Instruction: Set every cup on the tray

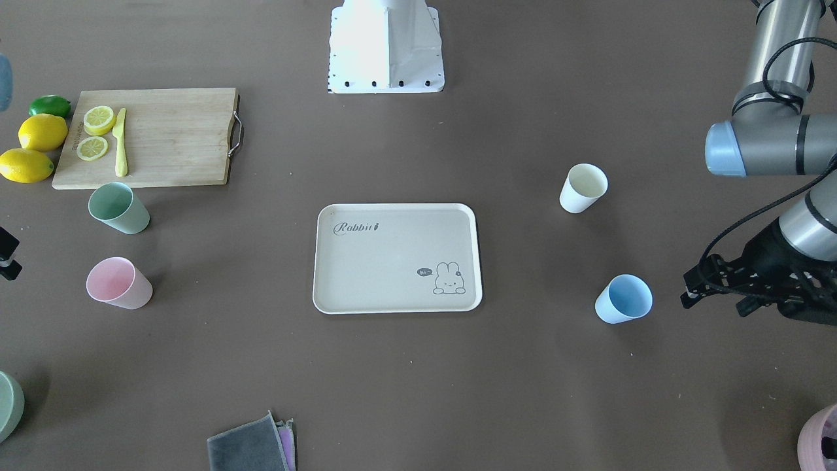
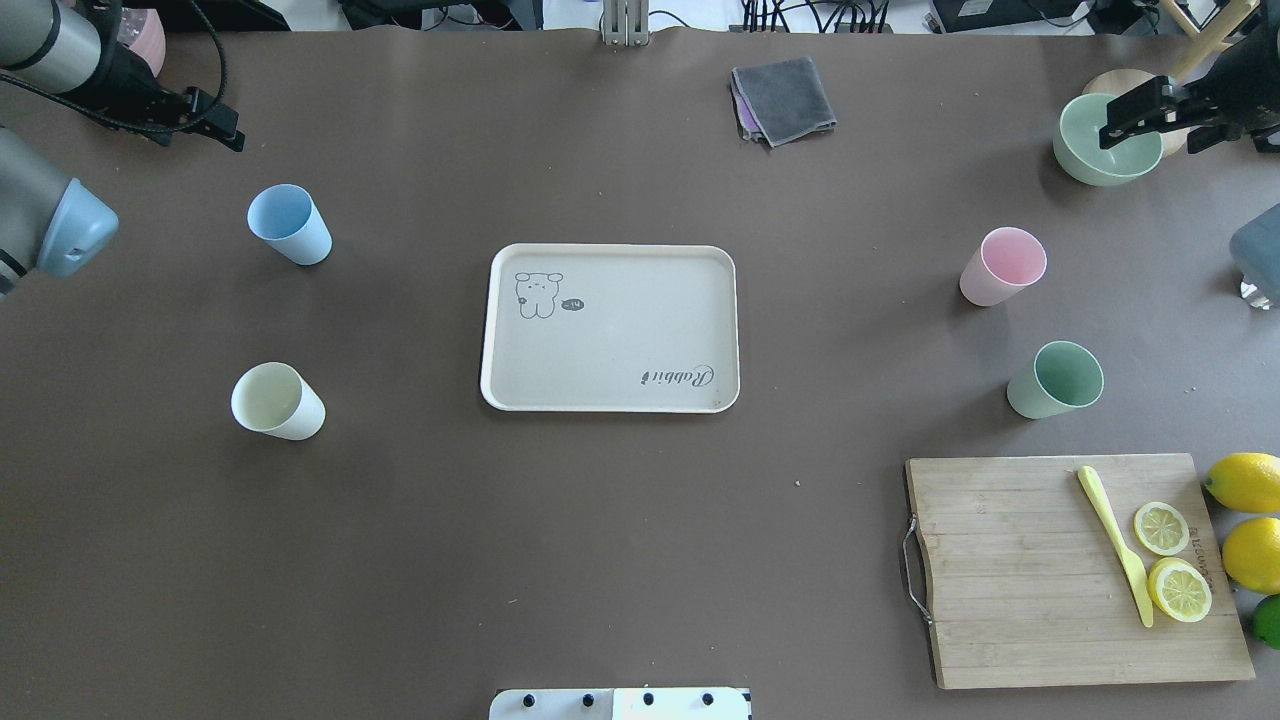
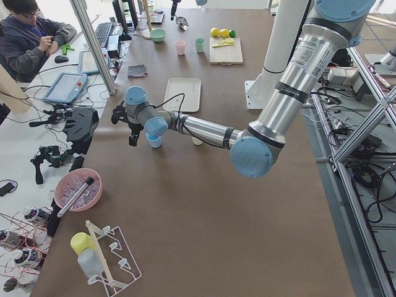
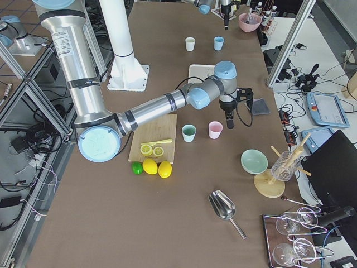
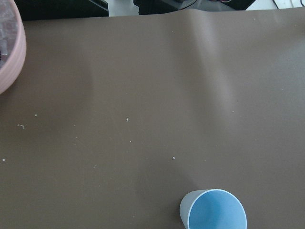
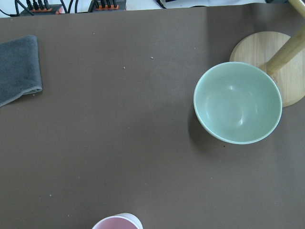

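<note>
The beige Rabbit tray lies flat mid-table and also shows in the front view. Four cups stand upright on the table, none on the tray. The light blue cup and the cream-white cup are on my left. The pink cup and the mint green cup are on my right. My left gripper hovers beyond the blue cup, open and empty. My right gripper hovers over a green bowl beyond the pink cup, open and empty.
A bamboo cutting board with lemon slices and a yellow knife lies near right, with lemons beside it. A mint bowl and a folded grey cloth are at the far edge. A pink bowl sits far left.
</note>
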Tool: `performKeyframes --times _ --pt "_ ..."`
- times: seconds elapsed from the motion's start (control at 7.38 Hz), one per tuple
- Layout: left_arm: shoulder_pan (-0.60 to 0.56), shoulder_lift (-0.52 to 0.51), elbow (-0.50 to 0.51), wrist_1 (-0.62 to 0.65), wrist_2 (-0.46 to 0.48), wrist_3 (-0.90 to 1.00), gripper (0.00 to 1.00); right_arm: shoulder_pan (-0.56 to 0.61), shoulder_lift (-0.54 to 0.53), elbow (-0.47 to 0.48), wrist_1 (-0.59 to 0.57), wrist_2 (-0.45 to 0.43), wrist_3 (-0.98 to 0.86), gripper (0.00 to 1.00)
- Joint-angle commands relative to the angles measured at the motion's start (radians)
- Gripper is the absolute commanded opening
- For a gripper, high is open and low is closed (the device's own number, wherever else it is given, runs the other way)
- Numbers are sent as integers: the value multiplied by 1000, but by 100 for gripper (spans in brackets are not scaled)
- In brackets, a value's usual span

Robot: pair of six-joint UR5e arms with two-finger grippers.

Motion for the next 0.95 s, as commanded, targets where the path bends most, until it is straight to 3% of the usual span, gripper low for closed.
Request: performKeyframes --times 0.0,0.41,0.54,0.68,0.81 --pt "36 8 8 -36 10 -13 98 -1 -3 0 4 -1 0 100" --pt "65 40 5 -95 10 -53 94 -2 -8 -3 8 -1 0 100" --pt "77 44 6 -100 13 -56 78 -2 -8 -4 8 -1 0 100" --pt "91 44 8 -109 30 -56 48 -2 -6 -3 8 -1 0 100" --pt "109 46 13 -126 32 -55 36 -2 -8 -4 8 -3 -3 100"
